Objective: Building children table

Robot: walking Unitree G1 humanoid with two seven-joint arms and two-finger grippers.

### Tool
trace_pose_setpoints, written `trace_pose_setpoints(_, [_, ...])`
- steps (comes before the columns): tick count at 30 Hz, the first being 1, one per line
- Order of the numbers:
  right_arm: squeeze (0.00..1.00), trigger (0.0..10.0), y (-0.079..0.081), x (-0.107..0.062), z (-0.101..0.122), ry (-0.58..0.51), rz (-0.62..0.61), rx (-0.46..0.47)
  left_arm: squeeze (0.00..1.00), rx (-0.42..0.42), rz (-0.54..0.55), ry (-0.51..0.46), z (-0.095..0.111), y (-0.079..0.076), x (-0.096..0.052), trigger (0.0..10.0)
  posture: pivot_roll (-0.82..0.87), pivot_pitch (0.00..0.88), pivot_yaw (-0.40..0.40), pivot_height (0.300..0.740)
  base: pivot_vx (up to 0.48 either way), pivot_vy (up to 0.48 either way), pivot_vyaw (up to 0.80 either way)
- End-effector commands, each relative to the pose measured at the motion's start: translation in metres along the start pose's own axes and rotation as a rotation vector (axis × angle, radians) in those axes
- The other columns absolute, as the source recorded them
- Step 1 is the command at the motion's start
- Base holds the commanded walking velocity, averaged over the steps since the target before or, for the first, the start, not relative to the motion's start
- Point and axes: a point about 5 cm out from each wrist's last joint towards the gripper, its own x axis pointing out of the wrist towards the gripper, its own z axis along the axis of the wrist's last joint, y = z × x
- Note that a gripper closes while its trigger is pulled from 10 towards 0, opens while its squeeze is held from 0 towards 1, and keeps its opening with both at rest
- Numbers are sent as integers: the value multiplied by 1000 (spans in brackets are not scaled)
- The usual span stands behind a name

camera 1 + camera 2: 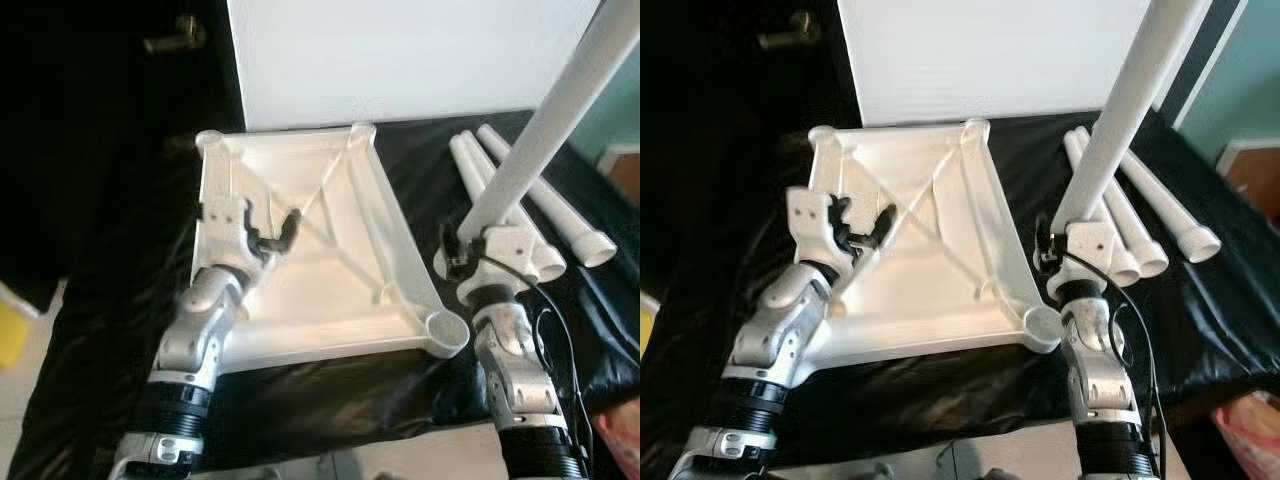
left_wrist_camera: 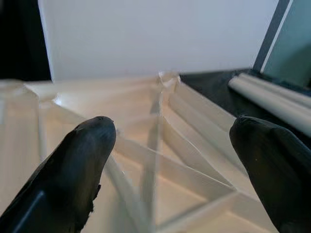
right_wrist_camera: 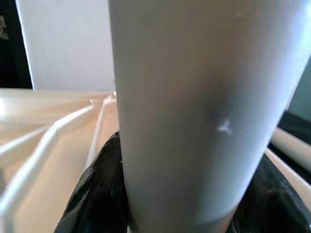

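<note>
Right eye view: right gripper [image 1: 1072, 232] clamps a table leg [image 1: 1118, 112]; left gripper [image 1: 862, 226], fingers spread, hovers over the tabletop [image 1: 940, 270]. Next, I judge, the leg goes into the near-right socket [image 1: 1042, 325].

The upturned tabletop [image 1: 330, 250] takes the centre of the frame, its raised ribs crossing the open hollow where the left hand [image 1: 272, 232] hovers, fingers apart. At right, the held table leg [image 1: 545, 120] slants upward, and three spare legs [image 1: 560, 215] block the black-covered counter [image 1: 420, 165] behind it.
</note>
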Motion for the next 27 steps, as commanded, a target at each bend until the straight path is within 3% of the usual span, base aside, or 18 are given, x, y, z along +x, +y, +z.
trace_pose_setpoints(1, [0, 10000, 5, 0, 2, -16, 15, 5, 0, 40, 5, 22, -3, 5, -4, 10000, 20, 16, -14, 740, 0, 0, 0])
trace_pose_setpoints(6, [0, 10000, 3, 0, -3, 1, 4, -6, 0, 149, -57, 27, -3, -6, -3, 10000, 21, 12, -15, 740, 0, 0, 0])
trace_pose_setpoints(15, [0, 10000, 0, 0, -5, 11, -24, -21, 0, 198, -121, 26, -4, -19, -3, 10000, 21, 7, -15, 740, 0, 0, 0])
trace_pose_setpoints(19, [0, 10000, -3, 0, -6, 28, -52, -24, 0, 153, -204, 20, -5, -32, -5, 10000, 15, 4, -16, 740, 0, 0, 0])
trace_pose_setpoints(23, [0, 10000, -4, 0, -6, 33, -57, -24, 0, 139, -225, 16, -5, -36, -5, 10000, 15, 4, -16, 740, 0, 0, 0])
trace_pose_setpoints(24, [0, 10000, -7, -3, -5, 32, -45, -48, 0, 161, -370, 23, -6, -52, -14, 10000, 11, 2, -21, 740, 0, 0, 0])
trace_pose_setpoints(25, [0, 10000, -7, -3, -5, 32, -45, -48, 0, 161, -370, 23, -6, -52, -14, 10000, 11, 2, -21, 740, 0, 0, 0])
trace_pose_setpoints(27, [0, 10000, -9, -6, -3, 26, -39, -69, 0, 178, -484, 21, -7, -64, -22, 10000, 12, 3, -27, 740, 0, 0, 0])
